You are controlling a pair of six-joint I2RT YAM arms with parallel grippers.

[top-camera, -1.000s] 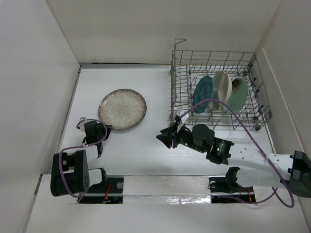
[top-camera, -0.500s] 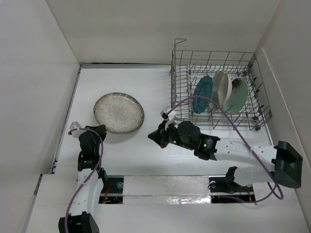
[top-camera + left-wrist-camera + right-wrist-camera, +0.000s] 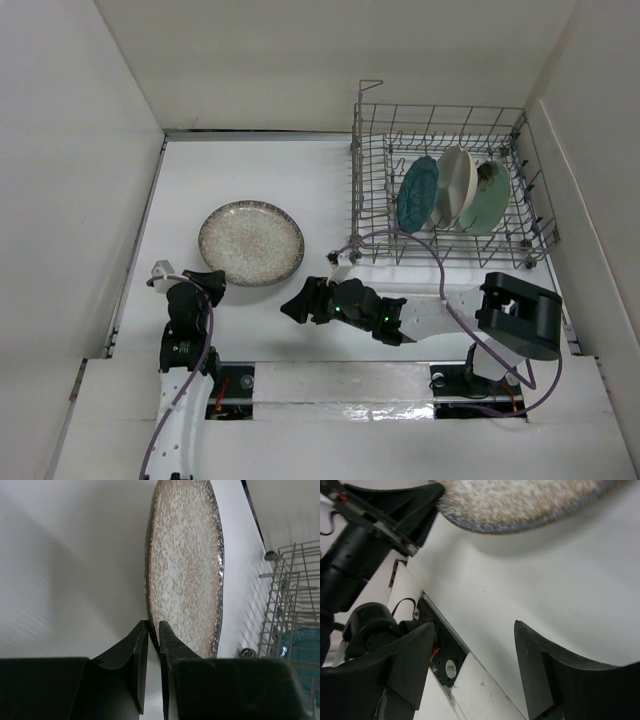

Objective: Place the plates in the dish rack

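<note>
The speckled beige plate with a dark rim (image 3: 251, 243) is held up above the white table, left of the dish rack (image 3: 436, 106). My left gripper (image 3: 208, 283) is shut on its near-left rim; in the left wrist view the fingers (image 3: 153, 625) pinch the edge of the plate (image 3: 185, 565). My right gripper (image 3: 297, 305) sits low just off the plate's near-right edge, open with nothing between its fingers (image 3: 475, 650). The plate's edge (image 3: 520, 500) shows above them. In the rack stand the teal plate (image 3: 416, 193), the cream plate (image 3: 455, 187) and the mint green plate (image 3: 487, 197).
White walls close in the table at the left, back and right. The rack's wire side (image 3: 290, 605) stands right of the speckled plate. The left arm (image 3: 365, 545) reaches in from the near edge, close to my right gripper. A metal strip (image 3: 340, 385) runs along the near edge.
The right gripper has moved left and nearer, up to the plate's near-right edge, and stands wide open. The left arm has lifted, and the plate has shifted slightly nearer.
</note>
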